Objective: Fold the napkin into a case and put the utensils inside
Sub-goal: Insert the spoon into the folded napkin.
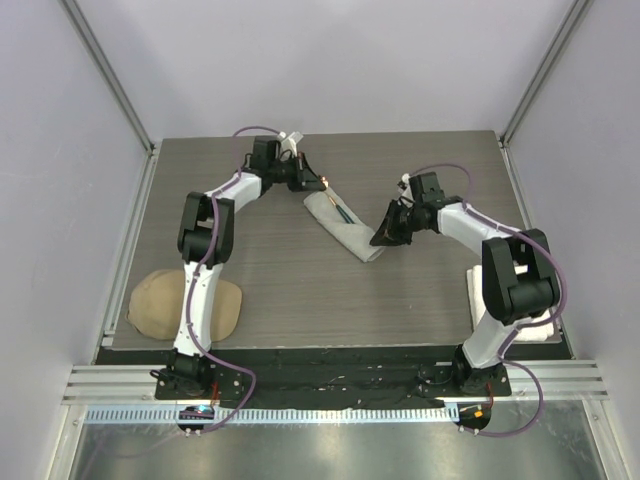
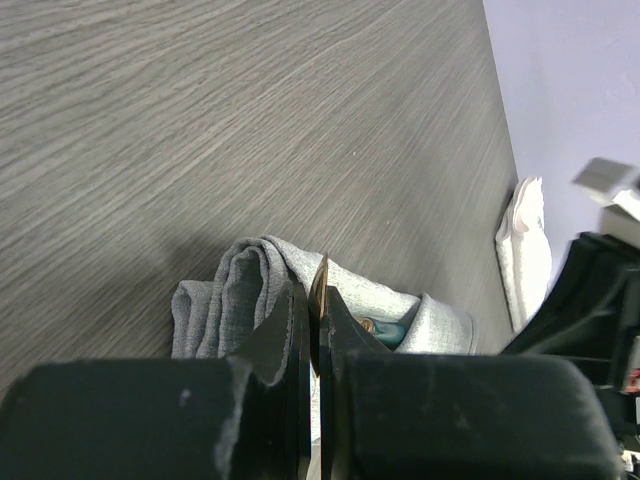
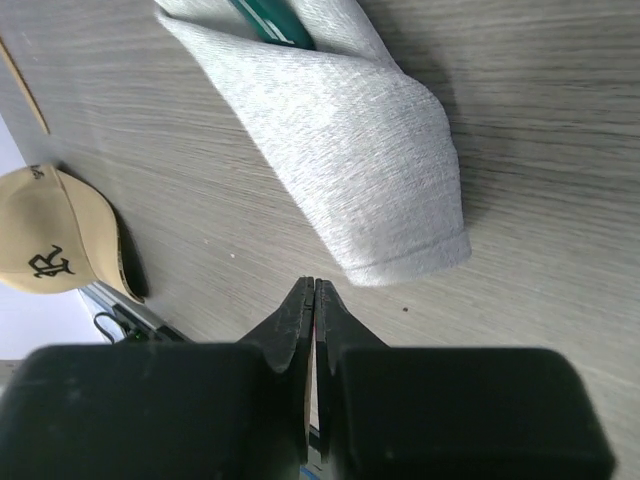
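The light grey napkin point(image 1: 345, 228) lies folded as a narrow case, slanting from back left to near right on the table. A dark teal handle point(image 1: 343, 212) sticks out of its open back end. My left gripper point(image 1: 318, 182) hovers at that open end, shut on a thin gold spoon point(image 2: 320, 285) seen edge-on between the jaws. In the left wrist view the case's mouth point(image 2: 240, 290) and the teal handle point(image 2: 390, 333) sit just beyond the jaws. My right gripper point(image 3: 314, 285) is shut and empty, a short way off the case's closed end point(image 3: 350, 150).
A tan cap point(image 1: 185, 305) with a black emblem lies at the near left corner, partly behind the left arm. A white towel point(image 1: 540, 325) lies at the near right edge by the right arm's base. Walls enclose the table on three sides.
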`<state>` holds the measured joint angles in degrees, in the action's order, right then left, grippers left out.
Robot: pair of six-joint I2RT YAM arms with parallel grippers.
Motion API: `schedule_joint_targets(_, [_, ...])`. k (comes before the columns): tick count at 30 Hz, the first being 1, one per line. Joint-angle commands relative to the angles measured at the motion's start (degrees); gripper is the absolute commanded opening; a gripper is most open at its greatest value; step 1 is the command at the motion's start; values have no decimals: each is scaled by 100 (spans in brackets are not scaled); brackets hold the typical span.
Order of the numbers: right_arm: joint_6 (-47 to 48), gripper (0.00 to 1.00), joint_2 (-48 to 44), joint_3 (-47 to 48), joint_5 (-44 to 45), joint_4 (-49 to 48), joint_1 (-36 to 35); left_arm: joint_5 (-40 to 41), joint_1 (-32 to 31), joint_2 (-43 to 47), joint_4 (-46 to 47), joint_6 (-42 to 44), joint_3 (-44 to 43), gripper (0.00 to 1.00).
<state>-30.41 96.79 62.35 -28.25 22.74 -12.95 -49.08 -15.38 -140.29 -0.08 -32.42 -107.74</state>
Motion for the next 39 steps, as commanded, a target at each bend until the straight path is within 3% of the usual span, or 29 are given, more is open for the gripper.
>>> schedule_joint_targets(1, [35, 6, 383, 32, -199, -296, -50, -23, -62, 336, -159, 69, -300, 0])
schedule_joint_targets(19, [106, 3, 710, -161, 188, -525, -50, 65, -124, 652, -414, 360, -142, 0])
schedule_joint_targets(33, [132, 2, 780, -161, 180, -516, -50, 241, -123, 433, -1266, 957, -906, 0])
schedule_joint_targets(39, [141, 2, 771, -144, 171, -516, -58, 74, -229, 423, -1267, 904, -854, 0])
